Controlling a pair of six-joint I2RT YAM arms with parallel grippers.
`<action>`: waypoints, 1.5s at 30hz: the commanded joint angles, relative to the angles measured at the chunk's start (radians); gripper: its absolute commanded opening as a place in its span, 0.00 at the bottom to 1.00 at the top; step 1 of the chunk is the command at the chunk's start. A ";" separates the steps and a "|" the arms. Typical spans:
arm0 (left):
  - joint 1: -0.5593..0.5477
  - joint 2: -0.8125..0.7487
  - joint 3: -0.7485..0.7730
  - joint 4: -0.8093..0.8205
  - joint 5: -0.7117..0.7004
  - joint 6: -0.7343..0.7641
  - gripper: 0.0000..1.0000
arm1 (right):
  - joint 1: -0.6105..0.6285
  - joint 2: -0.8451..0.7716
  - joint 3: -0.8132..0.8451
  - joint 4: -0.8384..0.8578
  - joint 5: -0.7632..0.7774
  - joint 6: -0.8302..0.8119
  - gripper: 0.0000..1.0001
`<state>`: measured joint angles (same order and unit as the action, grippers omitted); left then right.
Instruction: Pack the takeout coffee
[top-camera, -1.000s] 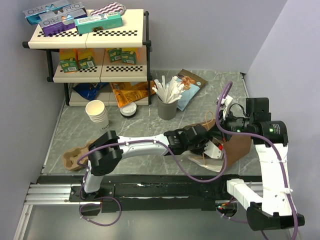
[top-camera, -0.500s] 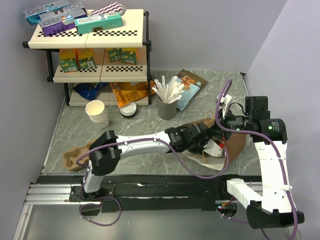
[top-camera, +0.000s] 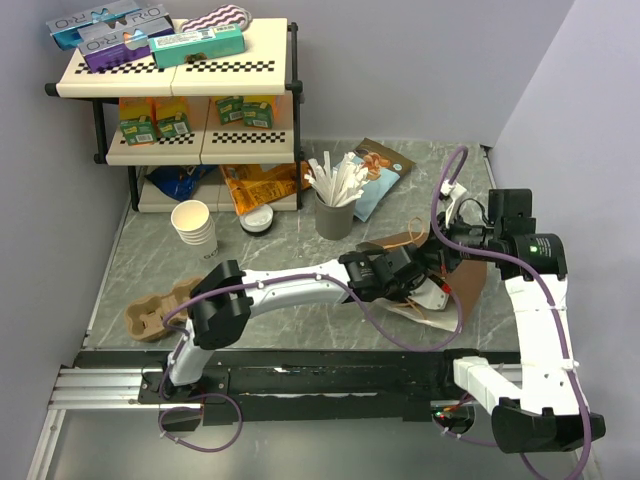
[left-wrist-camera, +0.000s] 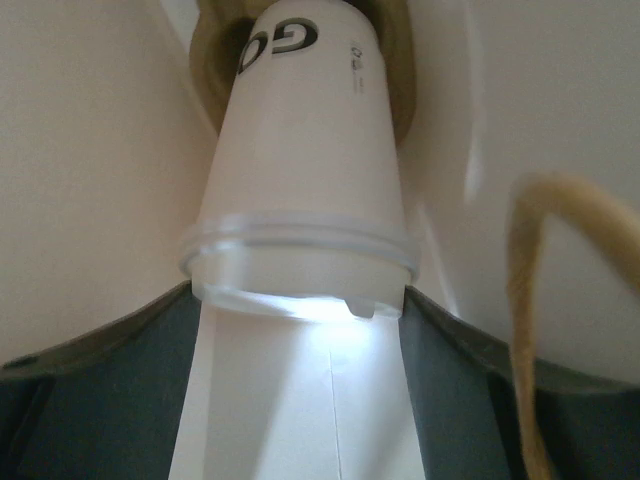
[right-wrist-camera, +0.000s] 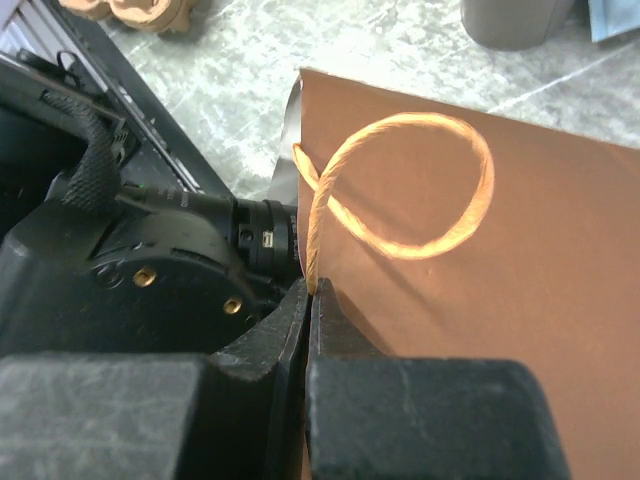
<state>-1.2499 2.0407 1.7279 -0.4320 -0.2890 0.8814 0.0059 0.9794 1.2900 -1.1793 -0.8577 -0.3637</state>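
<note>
The takeout coffee (left-wrist-camera: 300, 150), a white paper cup with a clear-white lid, lies inside the brown paper bag (top-camera: 472, 285), lid end toward my left wrist camera. My left gripper (left-wrist-camera: 300, 300) reaches into the bag mouth, its dark fingertips (left-wrist-camera: 120, 350) set wide against both sides of the lid, shut on the cup. From above the cup is hidden by the bag and my left gripper (top-camera: 412, 280). My right gripper (right-wrist-camera: 312, 290) is shut on the base of the twine handle (right-wrist-camera: 400, 190) at the bag's rim and holds that rim up (top-camera: 462, 243).
A grey straw holder (top-camera: 335, 215), a stack of lidless cups (top-camera: 195, 225) and loose lids (top-camera: 258, 220) stand behind. A cardboard cup carrier (top-camera: 150, 315) lies at the front left. A stocked shelf rack (top-camera: 170, 70) fills the back left, with snack packets (top-camera: 378, 172) beside it.
My right gripper has barely moved and still holds the bag's rim up. The left gripper has edged slightly deeper into the bag.
</note>
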 joint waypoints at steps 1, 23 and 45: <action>-0.026 0.069 0.053 -0.028 -0.022 0.057 0.01 | 0.034 -0.012 -0.009 0.009 -0.198 0.118 0.00; -0.029 0.061 0.151 -0.200 -0.134 0.082 0.01 | 0.032 0.001 0.003 0.153 0.131 0.250 0.00; -0.016 0.098 0.193 -0.220 -0.300 0.097 0.01 | 0.032 0.008 0.031 0.144 0.146 0.312 0.00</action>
<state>-1.2610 2.1036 1.8915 -0.6937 -0.4976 0.9463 0.0353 0.9844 1.2755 -1.0428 -0.6327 -0.0978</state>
